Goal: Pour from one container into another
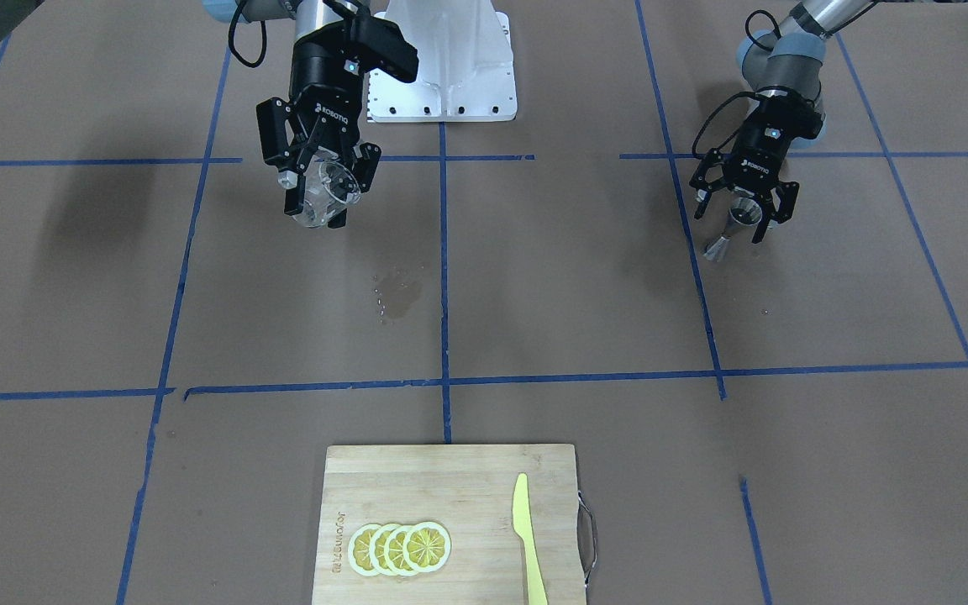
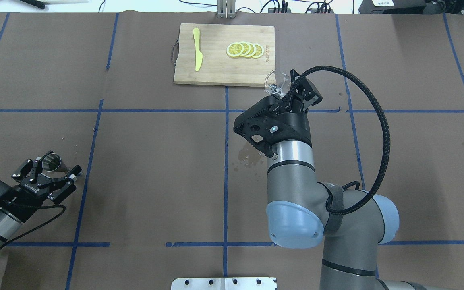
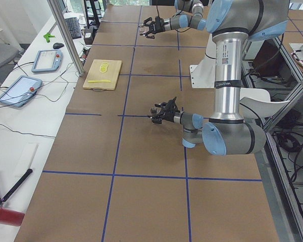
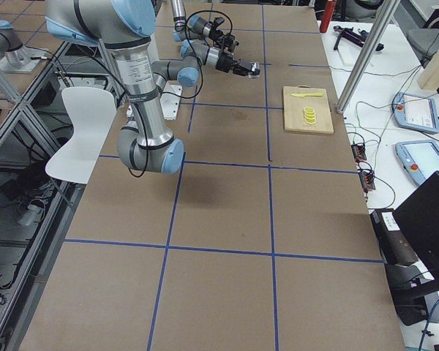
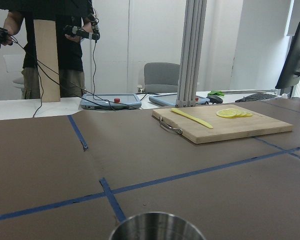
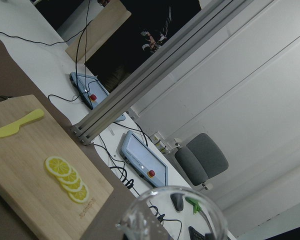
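Note:
A clear glass (image 1: 331,183) is held in the air, tilted, with my right gripper (image 1: 320,206) shut on it. In the overhead view the glass (image 2: 276,80) shows just past the right gripper (image 2: 286,86), near the cutting board's corner. Its rim (image 6: 172,215) fills the bottom of the right wrist view. A steel jigger (image 1: 721,245) stands on the table between the spread fingers of my left gripper (image 1: 736,223), which is open. Overhead, the jigger (image 2: 51,161) sits inside the left gripper (image 2: 52,168) at the far left. Its rim (image 5: 157,227) shows in the left wrist view.
A wet stain (image 1: 396,294) marks the brown paper near the table's middle. A wooden cutting board (image 1: 450,479) at the operators' edge carries lemon slices (image 1: 400,548) and a yellow knife (image 1: 526,538). The white robot base (image 1: 442,76) is at the back.

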Tool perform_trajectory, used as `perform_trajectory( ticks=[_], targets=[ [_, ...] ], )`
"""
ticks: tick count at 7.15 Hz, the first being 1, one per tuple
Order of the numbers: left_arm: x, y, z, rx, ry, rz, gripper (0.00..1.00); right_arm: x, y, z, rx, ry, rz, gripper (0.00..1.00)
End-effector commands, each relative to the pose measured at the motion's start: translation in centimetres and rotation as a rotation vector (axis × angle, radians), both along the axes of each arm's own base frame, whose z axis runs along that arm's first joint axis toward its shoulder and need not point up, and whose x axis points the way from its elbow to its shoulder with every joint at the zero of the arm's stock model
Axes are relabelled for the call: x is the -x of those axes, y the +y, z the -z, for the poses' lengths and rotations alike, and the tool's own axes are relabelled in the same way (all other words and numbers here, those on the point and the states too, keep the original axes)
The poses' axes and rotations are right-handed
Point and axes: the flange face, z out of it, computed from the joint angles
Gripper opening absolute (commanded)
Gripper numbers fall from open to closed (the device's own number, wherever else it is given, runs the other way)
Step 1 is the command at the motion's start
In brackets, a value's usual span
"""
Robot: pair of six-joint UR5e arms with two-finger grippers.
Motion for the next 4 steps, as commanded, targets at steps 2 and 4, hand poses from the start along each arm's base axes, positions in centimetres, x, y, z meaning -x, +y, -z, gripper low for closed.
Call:
perform_trajectory(
  ticks=[2,4],
  targets=[
    [1.2,-0.3,1.4,-0.053,0.001,0.026,1.0,0.0,0.1,0.1,-0.001,-0.002,0.001,0.0],
    [2.0,-1.3,1.4,-0.054,0.0,0.055,1.0,0.0,0.1,0.1,-0.001,-0.002,0.002,0.0]
  ],
)
